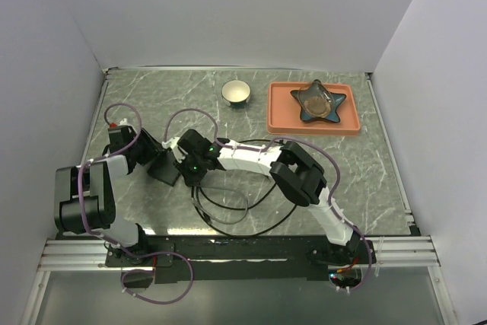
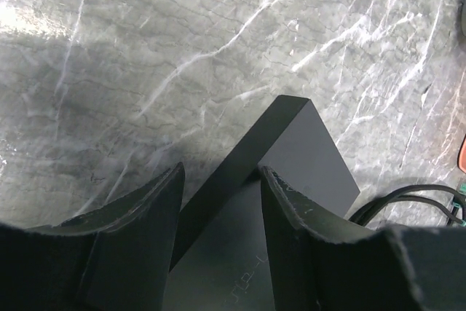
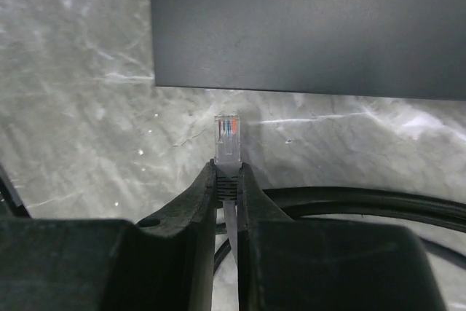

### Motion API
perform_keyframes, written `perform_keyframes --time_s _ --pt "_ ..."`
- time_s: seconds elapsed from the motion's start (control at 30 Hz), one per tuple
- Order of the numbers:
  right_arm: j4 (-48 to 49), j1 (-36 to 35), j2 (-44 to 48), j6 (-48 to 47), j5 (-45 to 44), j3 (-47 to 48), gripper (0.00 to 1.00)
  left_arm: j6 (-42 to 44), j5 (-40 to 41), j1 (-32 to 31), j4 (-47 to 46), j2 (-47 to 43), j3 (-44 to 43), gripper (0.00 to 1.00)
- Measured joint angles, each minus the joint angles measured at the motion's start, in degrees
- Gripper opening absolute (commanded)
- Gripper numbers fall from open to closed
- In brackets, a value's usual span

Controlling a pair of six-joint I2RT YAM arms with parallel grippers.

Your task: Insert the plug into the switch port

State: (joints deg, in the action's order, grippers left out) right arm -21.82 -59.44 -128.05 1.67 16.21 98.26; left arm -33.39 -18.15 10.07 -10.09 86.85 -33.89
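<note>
The switch [image 2: 306, 151] is a flat black box, raised on edge off the marble table. My left gripper [image 2: 222, 172] is shut on it, one finger on each side; from above the left gripper [image 1: 152, 159] and the switch [image 1: 164, 167] sit at the table's left. My right gripper [image 3: 228, 172] is shut on the plug [image 3: 227, 136], a clear connector with coloured wires on a grey cable [image 3: 364, 202]. The plug points at the switch [image 3: 313, 27], a short gap below its dark side. No port shows in any view. From above, the right gripper [image 1: 192, 167] is just right of the switch.
A black cable [image 1: 228, 215] lies in loops on the table in front of the arms. A white bowl [image 1: 237, 92] stands at the back centre. An orange tray [image 1: 281, 116] at the back right holds a dark star-shaped dish [image 1: 319, 102]. White walls enclose the table.
</note>
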Motion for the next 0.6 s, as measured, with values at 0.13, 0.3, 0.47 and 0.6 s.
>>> perform_keyframes --time_s 0.13,0.3,0.47,0.6 --pt "0.24 -0.04 -0.76 0.92 -0.24 0.11 0.0 0.0 -0.59 0.0 -0.24 0.17 0.0 0.52" --pt "0.74 -0.09 -0.76 2.67 -1.46 0.11 0.0 -0.02 -1.55 0.0 -0.7 0.55 0.0 0.52" --pt "0.9 -0.28 -0.79 4.17 -2.93 0.13 0.0 -0.02 -2.03 0.0 -1.27 0.92 0.0 0.52" --pt "0.63 -0.37 -1.64 4.92 -3.58 1.42 0.0 -0.02 -2.45 0.0 -1.53 1.07 0.0 0.52"
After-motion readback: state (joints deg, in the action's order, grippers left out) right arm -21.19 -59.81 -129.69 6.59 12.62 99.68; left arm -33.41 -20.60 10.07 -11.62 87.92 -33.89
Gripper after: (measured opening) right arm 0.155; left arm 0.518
